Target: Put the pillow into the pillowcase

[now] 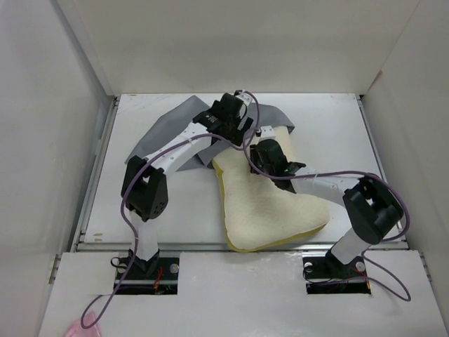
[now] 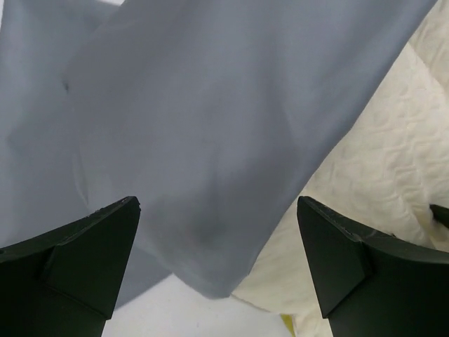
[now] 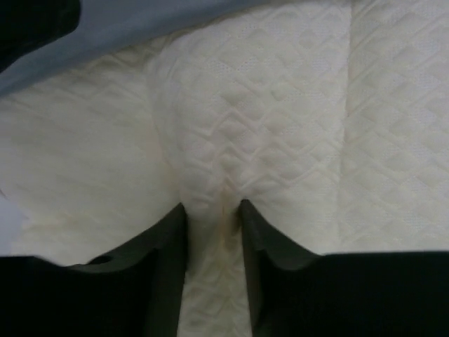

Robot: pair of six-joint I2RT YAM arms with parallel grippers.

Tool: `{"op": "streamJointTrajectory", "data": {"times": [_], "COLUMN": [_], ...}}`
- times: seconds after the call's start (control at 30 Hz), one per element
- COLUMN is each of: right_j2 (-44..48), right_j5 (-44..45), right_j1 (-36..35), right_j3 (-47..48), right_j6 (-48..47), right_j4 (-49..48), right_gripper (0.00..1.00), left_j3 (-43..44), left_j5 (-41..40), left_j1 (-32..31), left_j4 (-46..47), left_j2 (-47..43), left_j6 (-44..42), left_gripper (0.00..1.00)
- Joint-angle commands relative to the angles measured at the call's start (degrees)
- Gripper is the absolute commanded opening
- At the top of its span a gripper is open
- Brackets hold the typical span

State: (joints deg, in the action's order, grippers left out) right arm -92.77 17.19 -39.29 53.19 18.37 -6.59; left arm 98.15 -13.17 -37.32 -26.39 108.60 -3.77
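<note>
From above, the pillow [image 1: 270, 210] lay on the counter [image 1: 330, 133], its far end partly overlapped by the bunched pillowcase [image 1: 175, 123]. On the left wrist view, my left fingers [image 2: 84, 260] stood wide apart and held nothing. The grey cloth hung just ahead of them (probably lined up so I could take its hem, though I couldn't make out an edge). On the right wrist view, my right fingers [image 3: 165, 260] were partly open and opening astride a raised ridge of the quilted cushion, letting go of a hold for pushing it inward, I judged.

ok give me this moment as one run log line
left gripper: open over limp grey fabric pillowcase | right gripper: partly open, letting go of fold of quilted cream-yellow pillow | insertion: pillow mostly outside pillowcase
</note>
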Motion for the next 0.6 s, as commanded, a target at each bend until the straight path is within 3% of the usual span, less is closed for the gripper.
{"op": "streamJointTrajectory", "data": {"times": [0.0,0.03,0.07,0.1,0.3,0.43,0.57], "right_j2": [6.4,7.9,9.7,11.7,26.0,23.8,13.5], "right_j5": [-1.6,-1.6,-0.7,-0.7,-2.9,-3.0,-9.3], "right_j1": [1.4,2.0,2.0,2.0,10.3,17.3,22.6], "right_j3": [1.7,1.0,-0.1,-0.7,-5.4,-3.5,0.2], "right_j6": [-3.3,-2.7,-1.8,-0.7,3.3,3.9,1.9], "right_j4": [3.9,5.2,6.6,9.4,14.0,14.5,11.4], "right_gripper": [0.44,0.54,0.73,1.00,1.00,1.00,0.96], "left_j3": [6.8,8.2,9.5,12.4,19.5,21.3,22.0], "left_j5": [5.7,5.7,5.0,4.5,6.0,6.5,9.0], "left_j1": [-0.4,-0.4,-0.4,-0.4,-0.4,-1.7,-3.3], "left_j4": [0.3,0.3,-0.5,-1.0,-1.8,1.0,2.2], "left_j2": [2.3,4.8,6.2,7.5,14.9,15.5,16.8], "left_j6": [-9.2,-9.8,-9.8,-9.8,-9.8,-11.1,-13.6], "left_gripper": [0.94,0.94,0.94,0.92,0.86,0.86,0.86]}}
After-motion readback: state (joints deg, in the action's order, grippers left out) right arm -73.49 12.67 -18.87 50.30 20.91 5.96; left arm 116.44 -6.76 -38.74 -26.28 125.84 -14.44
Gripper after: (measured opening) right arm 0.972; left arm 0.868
